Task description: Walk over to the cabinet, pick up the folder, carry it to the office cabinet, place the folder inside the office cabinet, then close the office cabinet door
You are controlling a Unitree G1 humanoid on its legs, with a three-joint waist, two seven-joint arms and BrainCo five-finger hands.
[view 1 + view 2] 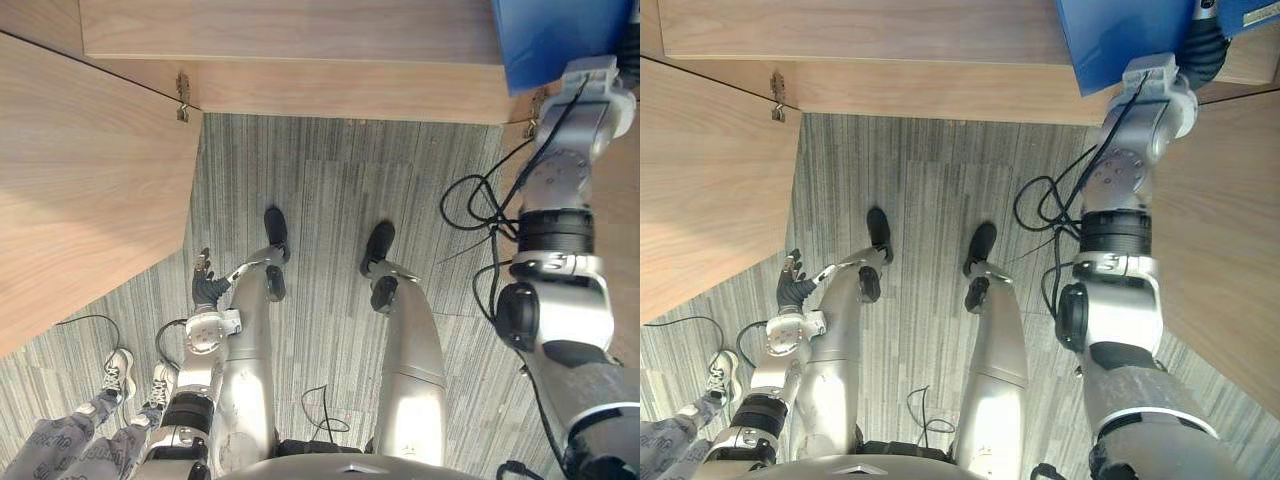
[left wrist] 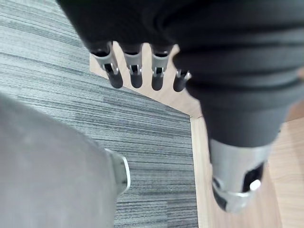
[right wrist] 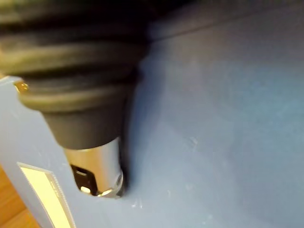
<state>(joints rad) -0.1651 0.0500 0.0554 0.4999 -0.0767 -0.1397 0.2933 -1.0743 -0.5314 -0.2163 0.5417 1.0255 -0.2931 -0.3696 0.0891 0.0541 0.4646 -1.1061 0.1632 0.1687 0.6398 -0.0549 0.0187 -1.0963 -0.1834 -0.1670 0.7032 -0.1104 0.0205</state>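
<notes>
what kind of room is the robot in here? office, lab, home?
Most likely an office. The floor is grey striped carpet. A wood-look cabinet stands ahead, its door swung open on a metal hinge. A blue folder shows in front of the cabinet.

Grey striped carpet floor (image 1: pixel 330 180) carries a light wooden cabinet (image 1: pixel 300 50) along its far edge; 2 white sneakers (image 1: pixel 118 372) stand near its left edge.

A blue folder (image 1: pixel 555 40) is up against the wooden cabinet (image 1: pixel 300 60); the left robot hand (image 1: pixel 207 288) hangs low.
</notes>
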